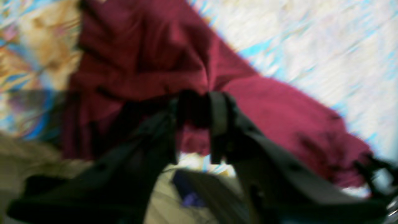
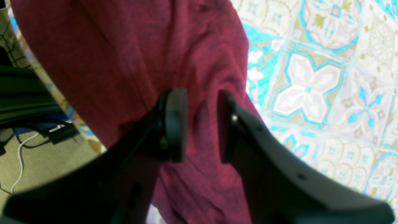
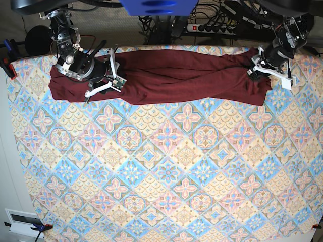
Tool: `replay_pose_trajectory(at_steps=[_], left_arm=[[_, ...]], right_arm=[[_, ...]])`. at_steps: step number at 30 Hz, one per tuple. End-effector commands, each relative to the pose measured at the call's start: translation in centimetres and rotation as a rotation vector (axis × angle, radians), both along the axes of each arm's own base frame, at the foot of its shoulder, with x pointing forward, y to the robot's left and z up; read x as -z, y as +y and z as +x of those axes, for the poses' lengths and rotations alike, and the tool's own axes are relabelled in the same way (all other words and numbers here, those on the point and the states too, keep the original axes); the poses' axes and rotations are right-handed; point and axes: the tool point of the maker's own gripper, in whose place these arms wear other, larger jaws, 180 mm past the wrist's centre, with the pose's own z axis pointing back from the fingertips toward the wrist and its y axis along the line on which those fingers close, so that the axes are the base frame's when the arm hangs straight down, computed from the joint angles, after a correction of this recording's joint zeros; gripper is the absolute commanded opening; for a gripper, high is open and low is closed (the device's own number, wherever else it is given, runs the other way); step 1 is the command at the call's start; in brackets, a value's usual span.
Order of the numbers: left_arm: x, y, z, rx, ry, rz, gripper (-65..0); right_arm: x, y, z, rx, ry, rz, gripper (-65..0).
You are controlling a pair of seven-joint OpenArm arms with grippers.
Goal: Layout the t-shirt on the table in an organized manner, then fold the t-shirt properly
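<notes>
The dark maroon t-shirt [image 3: 186, 75] lies stretched in a long, wrinkled band along the far edge of the table [image 3: 166, 166]. At its left end in the base view, my right gripper [image 3: 112, 68] hovers above the cloth. In the right wrist view, the right gripper [image 2: 202, 109] is open, with the t-shirt [image 2: 124, 62] showing in the gap. My left gripper [image 3: 254, 68] is at the band's right end. The left wrist view is blurred, but the left gripper [image 1: 196, 105] has its fingers apart well above the t-shirt [image 1: 140, 56].
A power strip and cables [image 3: 217, 27] run behind the table's far edge. Floor with cables [image 2: 31, 140] shows past the table edge beside the right gripper. The patterned cloth [image 2: 326, 77] stretches toward the near side.
</notes>
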Motion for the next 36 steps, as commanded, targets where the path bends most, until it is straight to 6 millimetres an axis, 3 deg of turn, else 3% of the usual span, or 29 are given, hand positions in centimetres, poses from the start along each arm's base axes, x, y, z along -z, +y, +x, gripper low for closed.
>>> replay_pose_trajectory(at_steps=[1,4,6,9,16,20,25,30,32,36], left_arm=[[-0.6,-0.2,0.3,0.033,-0.014,0.007,-44.6],[-0.8,0.4,0.0,0.041,-0.006,0.022,-36.7],[-1.6,2.8,-0.1,-0.026,-0.031,0.057,-33.6],[-3.2,5.9,-0.2,-0.123,-0.084,0.083,-32.7],[-4.7,7.8,1.4,-0.073,-0.107,0.065,-32.4],[-3.2,8.7,2.1,0.047,-0.044,0.047,-32.4],[-2.0,10.6,2.6,0.060,-0.023,0.046,-32.3],[1.8,10.3,2.6,0.104,0.104,0.038,-32.3],[2.5,10.2,2.9,0.113,0.112,0.055,-32.3],[3.8,8.0,2.9,0.179,0.142,0.042,-32.3]], right_arm=[[-1.0,0.3,0.6,-0.006,-0.034,0.024,-49.2],[-1.1,0.4,0.6,-0.007,-0.035,0.024,-49.2],[-1.1,0.4,0.6,-0.007,-0.035,0.024,-49.2],[-1.1,0.4,0.6,-0.007,-0.035,0.024,-49.2],[-1.1,0.4,0.6,-0.007,-0.035,0.024,-49.2],[-1.1,0.4,0.6,-0.007,-0.035,0.024,-49.2],[-1.1,0.4,0.6,-0.007,-0.035,0.024,-49.2],[-1.1,0.4,0.6,-0.007,-0.035,0.024,-49.2],[-1.1,0.4,0.6,-0.007,-0.035,0.024,-49.2],[-1.1,0.4,0.6,-0.007,-0.035,0.024,-49.2]])
